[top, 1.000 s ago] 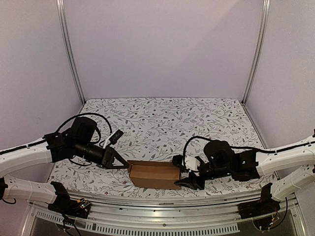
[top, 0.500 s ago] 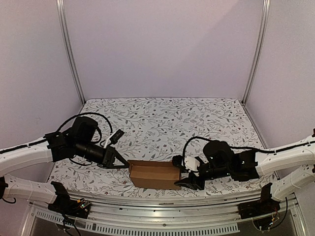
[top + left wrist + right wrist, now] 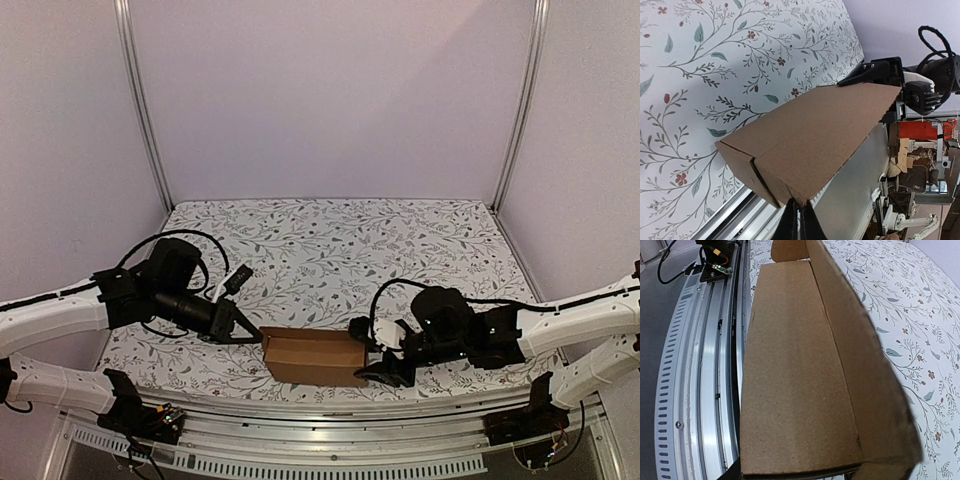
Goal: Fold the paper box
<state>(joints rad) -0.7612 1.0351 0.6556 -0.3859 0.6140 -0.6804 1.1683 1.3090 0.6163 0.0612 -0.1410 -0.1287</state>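
Three lilac walls (image 3: 330, 100) enclose the floral table (image 3: 340, 240) and paper box (image 3: 312, 357).

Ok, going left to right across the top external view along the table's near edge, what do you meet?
left gripper → paper box → right gripper

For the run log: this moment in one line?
paper box: partly folded | left gripper: shut, left end | right gripper: straddling right end
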